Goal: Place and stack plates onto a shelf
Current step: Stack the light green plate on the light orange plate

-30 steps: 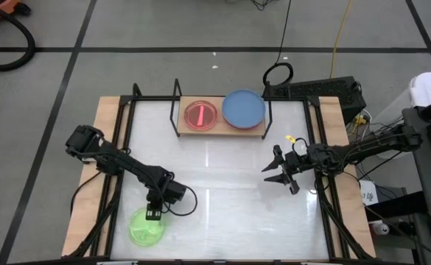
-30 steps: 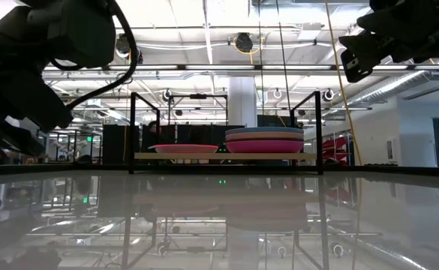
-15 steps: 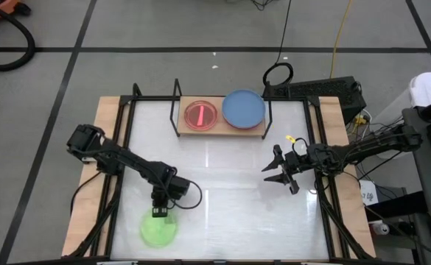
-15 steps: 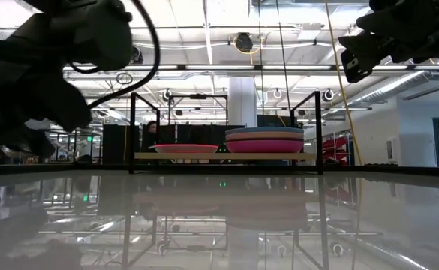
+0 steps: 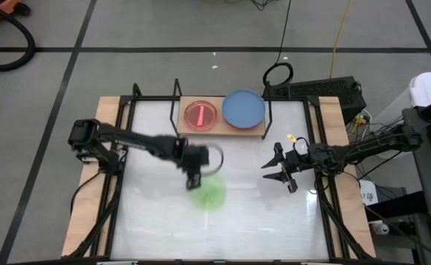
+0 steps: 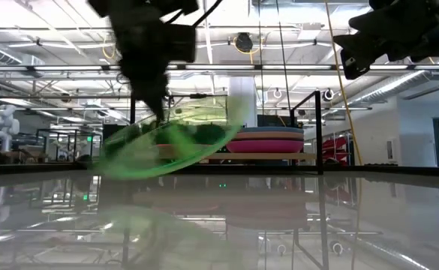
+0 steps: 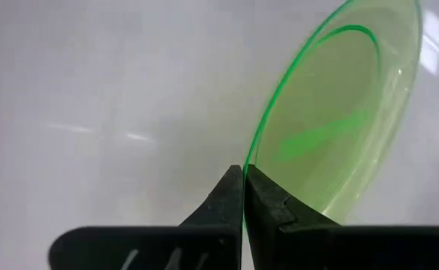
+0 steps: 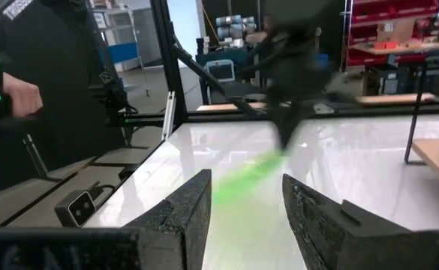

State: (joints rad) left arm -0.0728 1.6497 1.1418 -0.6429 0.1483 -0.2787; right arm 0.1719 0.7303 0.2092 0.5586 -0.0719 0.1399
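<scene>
Green plate [image 5: 209,193] hangs tilted above the middle of the white table [image 5: 252,221], pinched by its rim in the left claw [image 5: 193,179], whose two dark fingers [image 7: 234,196] are clamped tight on the edge. From table height the plate [image 6: 166,146] is a slanted green smear, clear of the tabletop and in front of the shelf [image 6: 227,157]. Through the left wrist camera its hollow side [image 7: 339,120] shows against the pale table.

Behind it, at the far edge of the table, the wooden shelf [image 5: 256,131] holds a salmon plate [image 5: 201,115] on its left half and a blue plate [image 5: 243,108] on its right. From the low camera the blue one tops a short stack [image 6: 264,140].

Off to the right side of the table the right claw [image 5: 278,171] hovers with fingers [image 8: 178,214] spread apart, holding nothing. At the edge of the right wrist picture a person's hand [image 8: 13,96] shows beyond the table.
</scene>
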